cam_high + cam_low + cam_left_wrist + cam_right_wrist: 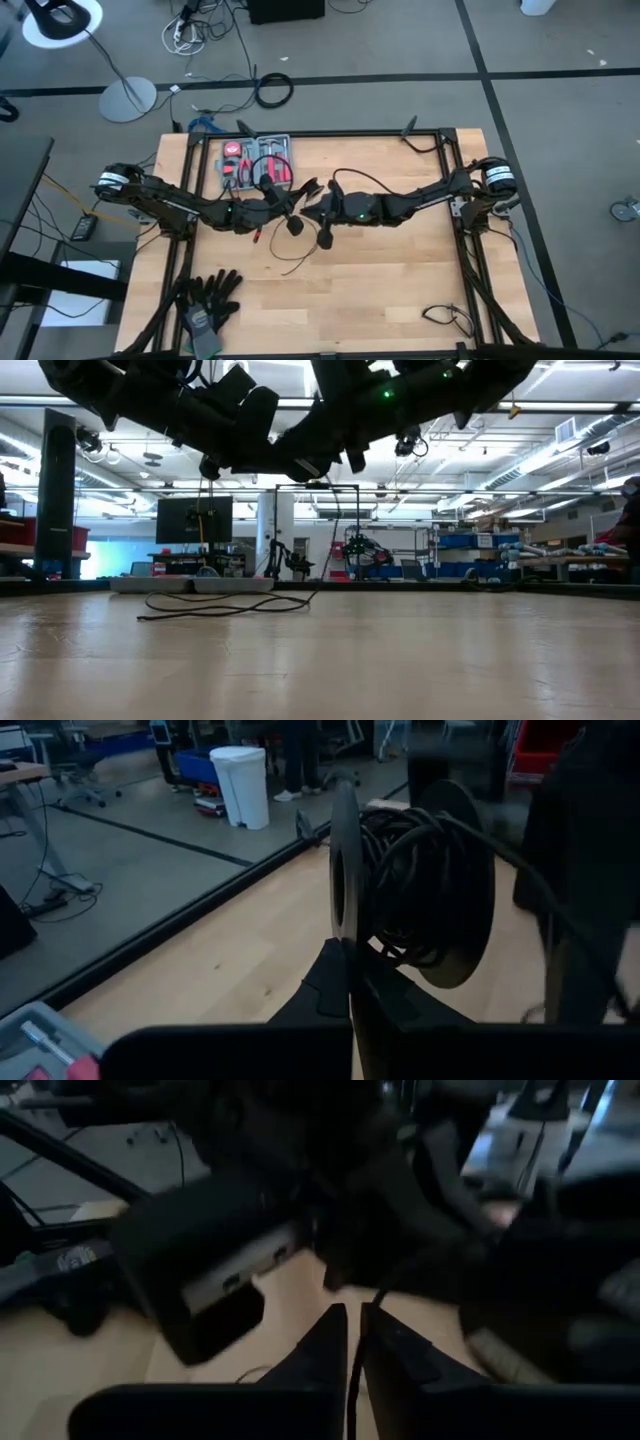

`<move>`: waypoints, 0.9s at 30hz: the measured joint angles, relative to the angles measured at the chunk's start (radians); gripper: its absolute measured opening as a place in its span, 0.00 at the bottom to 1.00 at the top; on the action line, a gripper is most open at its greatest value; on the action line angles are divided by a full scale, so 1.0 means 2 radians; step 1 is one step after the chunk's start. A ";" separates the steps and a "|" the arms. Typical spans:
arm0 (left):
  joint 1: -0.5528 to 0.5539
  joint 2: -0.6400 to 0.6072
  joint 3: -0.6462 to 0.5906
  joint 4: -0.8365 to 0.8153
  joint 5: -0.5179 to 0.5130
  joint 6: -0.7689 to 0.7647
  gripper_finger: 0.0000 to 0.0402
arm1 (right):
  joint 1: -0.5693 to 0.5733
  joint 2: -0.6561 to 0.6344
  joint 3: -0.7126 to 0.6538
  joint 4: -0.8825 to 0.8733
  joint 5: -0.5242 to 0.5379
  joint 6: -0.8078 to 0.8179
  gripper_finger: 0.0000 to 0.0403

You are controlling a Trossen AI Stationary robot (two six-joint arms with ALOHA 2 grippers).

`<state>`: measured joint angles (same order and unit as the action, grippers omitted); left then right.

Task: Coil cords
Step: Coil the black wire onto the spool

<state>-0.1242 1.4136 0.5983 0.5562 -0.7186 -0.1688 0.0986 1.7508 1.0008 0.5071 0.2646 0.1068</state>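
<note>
Two dark arms meet over the middle of a light wooden table with a black frame. Around it is a grey floor with black lines, a lamp base at upper left and a black cable ring near the top. A grey tool case lies open at the table's upper left, with red-handled tools inside. Black gloves lie at lower left. The left gripper is clamped on the edge of a round spool wound with the thin black cord, which trails onto the wood below centre. The right gripper pinches a thin strand, probably the same cord.
</note>
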 joint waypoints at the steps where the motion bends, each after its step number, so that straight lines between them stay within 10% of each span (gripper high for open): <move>1: 0.000 0.000 0.000 0.001 0.000 0.000 0.00 | 0.000 0.000 0.000 -0.010 0.000 0.010 0.09; 19: 0.000 -0.005 0.001 0.032 0.014 0.002 0.00 | 0.006 -0.001 -0.002 -0.219 0.030 0.087 0.19; 27: 0.000 -0.004 -0.005 0.033 0.014 0.002 0.00 | 0.015 -0.031 -0.078 -0.142 0.030 0.107 0.18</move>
<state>-0.1242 1.4048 0.5879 0.6212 -0.6911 -0.1658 0.1284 1.6893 0.8442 0.2238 0.3251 0.3202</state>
